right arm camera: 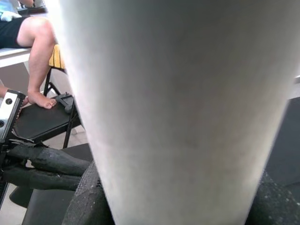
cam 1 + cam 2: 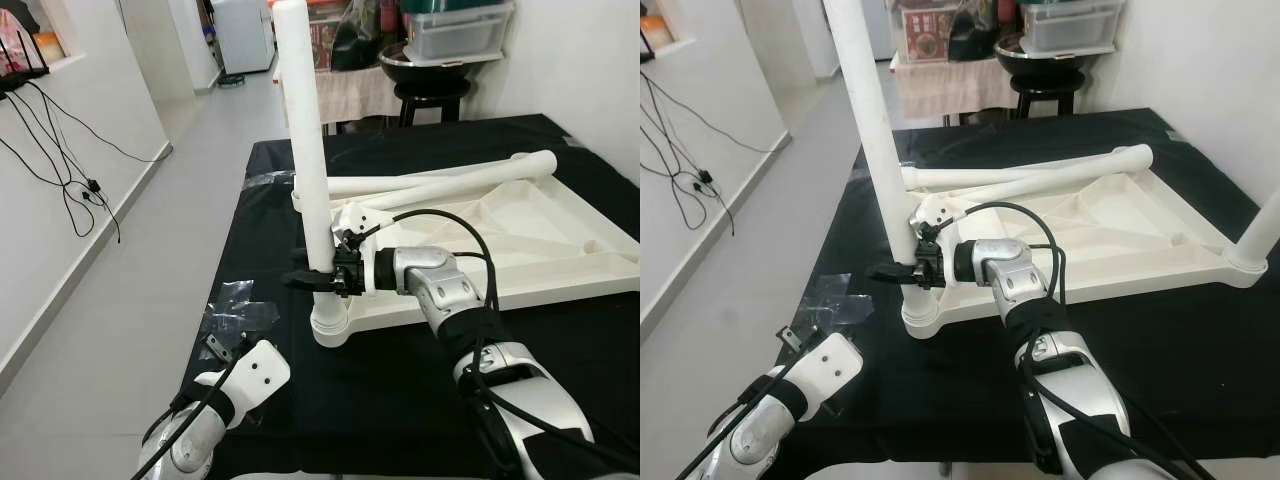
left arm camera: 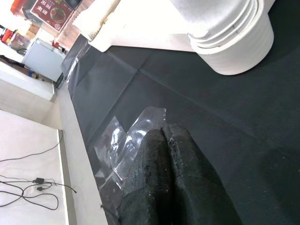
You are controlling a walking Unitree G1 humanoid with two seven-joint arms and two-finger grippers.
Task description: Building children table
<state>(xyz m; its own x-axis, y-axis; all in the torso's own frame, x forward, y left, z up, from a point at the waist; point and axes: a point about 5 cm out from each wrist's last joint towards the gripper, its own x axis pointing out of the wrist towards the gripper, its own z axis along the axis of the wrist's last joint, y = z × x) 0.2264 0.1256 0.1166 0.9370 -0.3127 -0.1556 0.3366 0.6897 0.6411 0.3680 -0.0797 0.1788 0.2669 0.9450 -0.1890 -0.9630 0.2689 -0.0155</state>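
My right fingers (image 2: 318, 280) clamp the upright white leg (image 2: 308, 140) low down, just above its corner socket on the upside-down tabletop (image 2: 520, 240) (on black cloth (image 2: 400, 380)). Left fingers (image 3: 164, 183) pressed together, holding nothing, beside clear plastic wrap (image 2: 235, 305). Chinese writing in the background.

1. The right arm reaches forward and leftward, elbow bent; the right gripper (image 2: 318, 279) has its black fingers clamped around a white table leg (image 2: 308, 150).
2. The left gripper (image 3: 164, 140) rests low at near left, fingers pressed together.
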